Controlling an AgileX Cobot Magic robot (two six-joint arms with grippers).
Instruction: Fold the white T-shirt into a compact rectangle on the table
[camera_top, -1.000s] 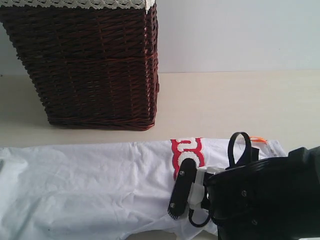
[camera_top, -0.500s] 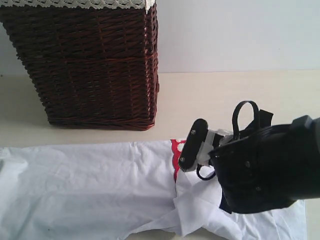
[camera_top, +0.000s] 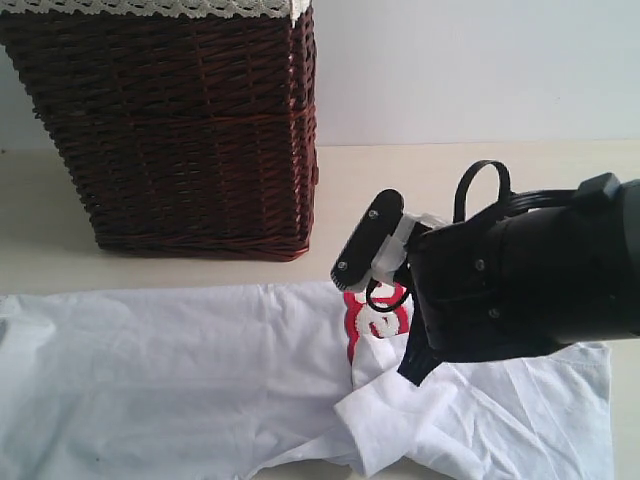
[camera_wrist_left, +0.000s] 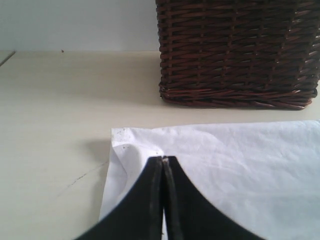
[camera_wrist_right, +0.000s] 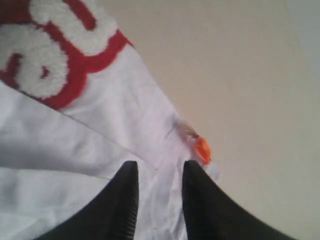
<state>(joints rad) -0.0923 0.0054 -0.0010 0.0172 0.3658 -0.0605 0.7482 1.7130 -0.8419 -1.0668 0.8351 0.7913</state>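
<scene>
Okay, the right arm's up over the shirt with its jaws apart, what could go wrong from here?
1. The folded-over flap of the white T-shirt lies rumpled; folding over it could leave a lumpy rectangle.
2. The left gripper sits shut at the shirt's corner; if it pins cloth there, a pull by the right gripper could drag the shirt.
3. The wicker basket stands close behind the shirt; a wide arm swing might knock it.

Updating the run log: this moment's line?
left gripper: shut at soft white cotton T-shirt corner | right gripper: open near small orange neck tag
</scene>
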